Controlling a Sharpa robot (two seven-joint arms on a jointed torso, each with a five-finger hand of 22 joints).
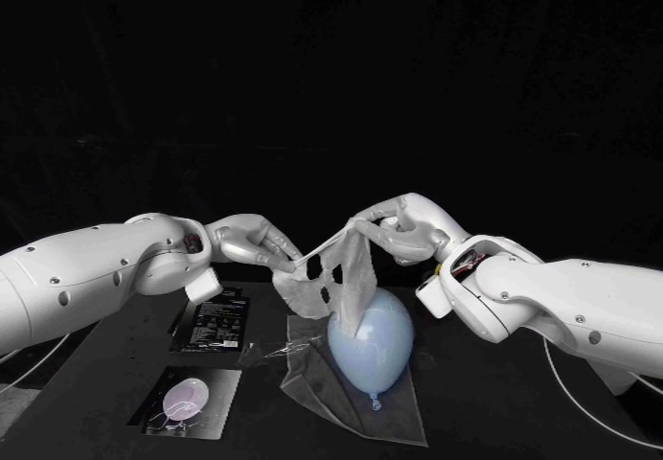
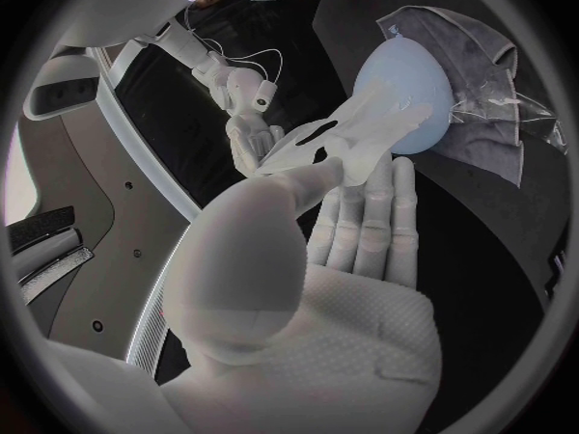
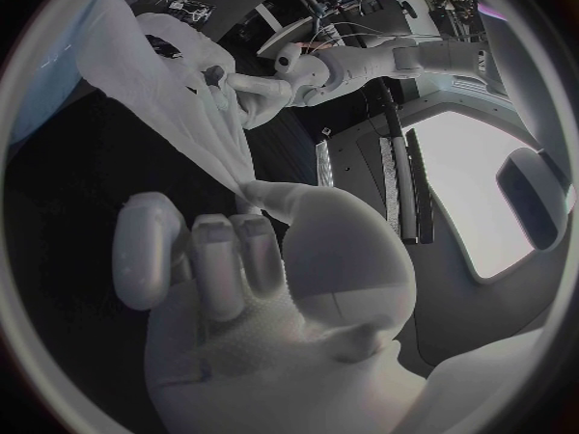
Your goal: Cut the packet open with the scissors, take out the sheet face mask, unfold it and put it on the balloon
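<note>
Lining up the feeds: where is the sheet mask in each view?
Head view: the sheet mask hangs at centre, stretched between the left hand and right hand, above the balloon.
Left wrist view: just past the left hand's fingers, overlapping the balloon.
Right wrist view: stretched from the right hand to the left hand.
Shared landmark: the left hand holding its edge.

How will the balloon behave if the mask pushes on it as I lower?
Probably rolls: the balloon is rounded and lies on clear film with no visible holder. Likely very light, so the limp sheet mask hanging between left hand and right hand could nudge it.
</note>
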